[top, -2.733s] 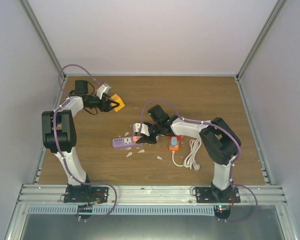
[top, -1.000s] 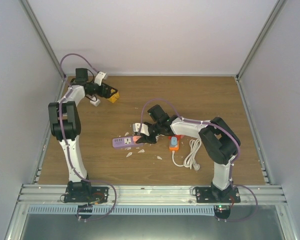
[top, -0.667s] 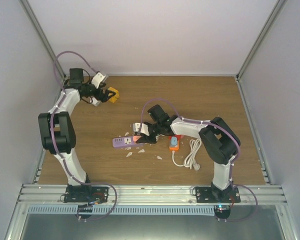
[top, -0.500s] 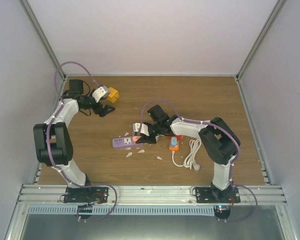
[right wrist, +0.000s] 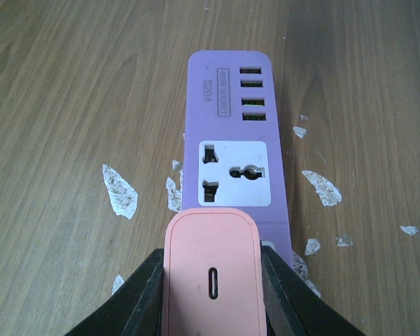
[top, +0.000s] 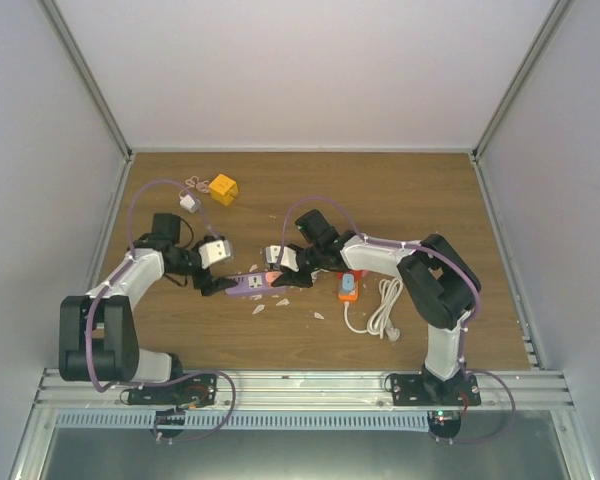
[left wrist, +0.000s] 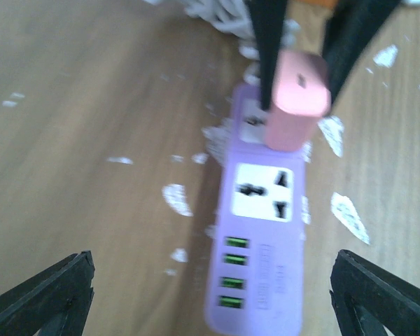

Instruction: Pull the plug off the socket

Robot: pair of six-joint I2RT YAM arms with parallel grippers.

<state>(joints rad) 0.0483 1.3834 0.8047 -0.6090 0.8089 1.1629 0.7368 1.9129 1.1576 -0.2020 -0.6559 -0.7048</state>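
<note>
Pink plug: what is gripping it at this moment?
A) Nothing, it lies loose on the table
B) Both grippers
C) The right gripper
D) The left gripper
C: in the right wrist view the right gripper is shut on the pink plug, a finger on each side, with the plug seated in the purple power strip; the left gripper is open and off the plug.

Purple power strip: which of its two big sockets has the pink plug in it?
The end socket, farthest from the green USB ports. The pink plug stands in it; the other socket, beside the ports, is empty.
</note>
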